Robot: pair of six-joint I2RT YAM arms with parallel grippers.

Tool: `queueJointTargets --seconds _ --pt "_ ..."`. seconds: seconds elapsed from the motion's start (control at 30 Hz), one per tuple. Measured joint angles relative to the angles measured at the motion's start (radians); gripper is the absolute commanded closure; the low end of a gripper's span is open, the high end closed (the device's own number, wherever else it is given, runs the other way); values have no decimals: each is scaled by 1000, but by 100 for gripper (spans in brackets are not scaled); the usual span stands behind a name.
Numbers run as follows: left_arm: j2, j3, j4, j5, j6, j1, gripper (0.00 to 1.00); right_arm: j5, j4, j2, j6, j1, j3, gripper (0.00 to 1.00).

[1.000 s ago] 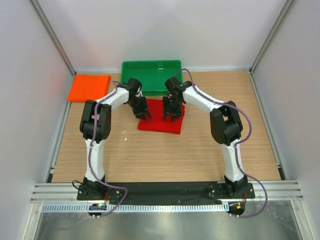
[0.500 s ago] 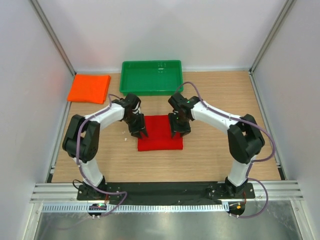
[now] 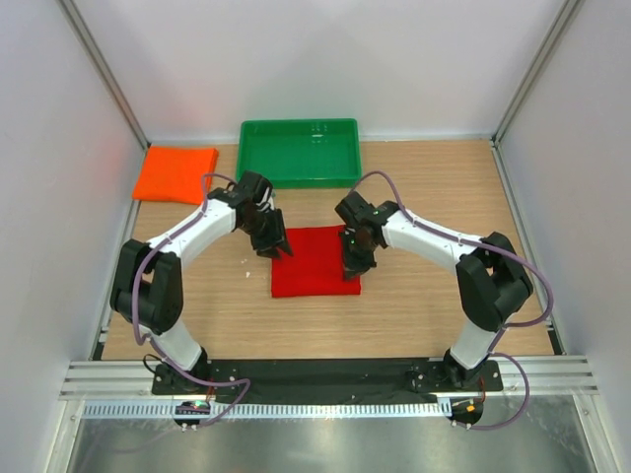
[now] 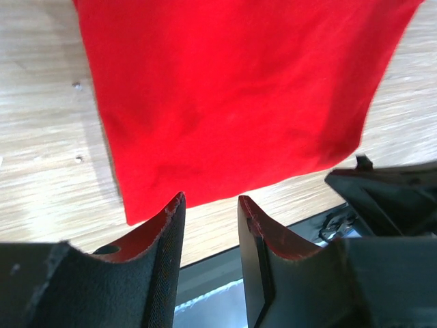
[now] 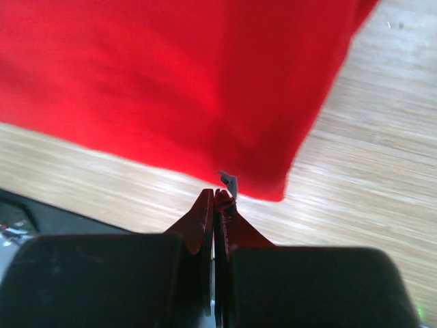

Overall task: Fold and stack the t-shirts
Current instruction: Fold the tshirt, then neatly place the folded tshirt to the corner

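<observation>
A red t-shirt (image 3: 315, 262) lies folded into a flat rectangle on the wooden table between my two arms. It fills the upper part of the left wrist view (image 4: 232, 89) and of the right wrist view (image 5: 171, 82). An orange t-shirt (image 3: 175, 173) lies folded at the far left. My left gripper (image 3: 278, 247) hovers at the red shirt's far left corner, open (image 4: 210, 199) with nothing between its fingers. My right gripper (image 3: 352, 266) is at the shirt's right edge, shut (image 5: 215, 195) just off the cloth, holding nothing that I can see.
A green plastic tray (image 3: 299, 177) stands behind the red shirt at the back of the table. White walls with metal posts close in the sides. A black base rail (image 3: 325, 372) runs along the near edge.
The red shirt was drawn toward the near side and now lies flat. The right gripper has shut. The left gripper has pulled back a little upward.
</observation>
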Motion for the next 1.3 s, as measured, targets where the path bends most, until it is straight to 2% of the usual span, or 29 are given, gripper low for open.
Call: queueJointTargets --seconds 0.23,0.37,0.53,0.63,0.73,0.83,0.93,1.03,1.13,1.3 --pt "0 -51 -6 0 0 0 63 14 83 0 9 -5 -209 99" --pt "-8 -52 -10 14 1 0 63 27 73 -19 11 -6 -241 99" --pt "-15 -52 3 68 -11 0 63 29 27 -42 8 -19 -95 99" --pt "-15 -53 24 105 -24 -2 64 -4 68 -42 10 -42 23 99" --pt "-15 -63 49 130 -40 -2 65 -75 145 -41 23 -76 47 99" --pt "-15 -83 63 137 -47 -3 65 -189 271 -41 50 -121 -47 99" --pt "-16 -106 66 138 -47 -3 65 -351 481 -31 93 -191 -267 99" --pt "-16 -120 66 138 -47 -3 65 -462 598 19 128 -261 -446 99" --pt "-16 -125 65 136 -47 -3 65 -579 685 22 148 -309 -524 99" --pt "-18 -115 47 129 -42 2 65 -593 687 -33 141 -312 -554 99"
